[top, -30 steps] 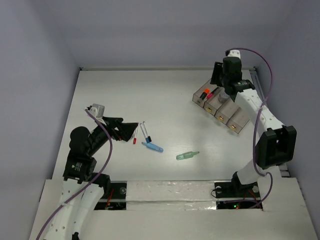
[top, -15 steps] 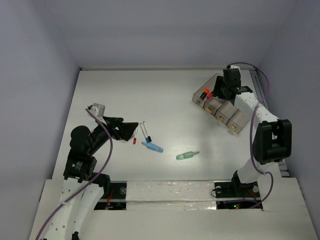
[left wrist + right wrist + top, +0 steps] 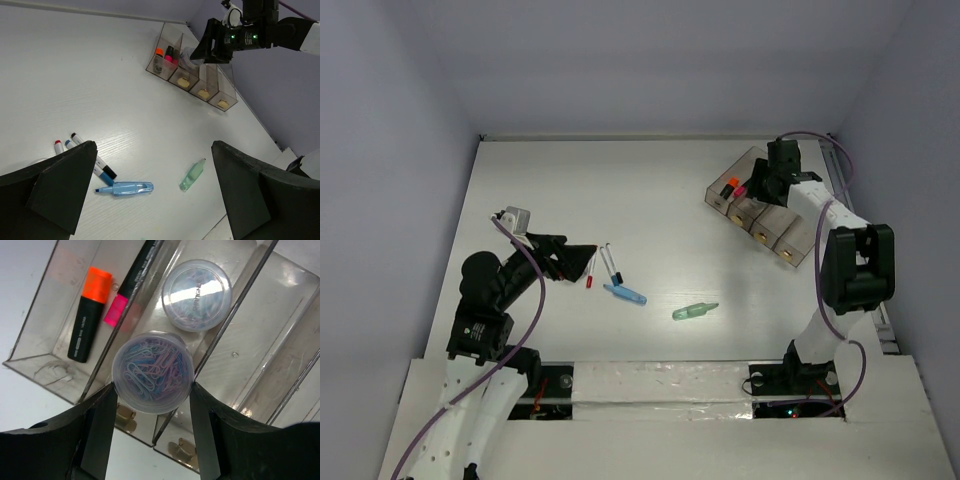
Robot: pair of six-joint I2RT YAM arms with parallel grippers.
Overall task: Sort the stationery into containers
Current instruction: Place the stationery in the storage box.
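Your white bench (image 3: pixel 650 190) carries thin pens (image 3: pixel 610 264), two or perhaps three, just ahead of the left jaws. A light-blue marker (image 3: pixel 125 188) and a green tube (image 3: pixel 192 175) lie a little beyond. The bin tray (image 3: pixel 798 238) sits beneath the right jaws.

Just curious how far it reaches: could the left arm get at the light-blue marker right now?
Probably yes. The left gripper is open beside the two white pens, and the light-blue marker lies just past them, flat on the table, nothing covering it.
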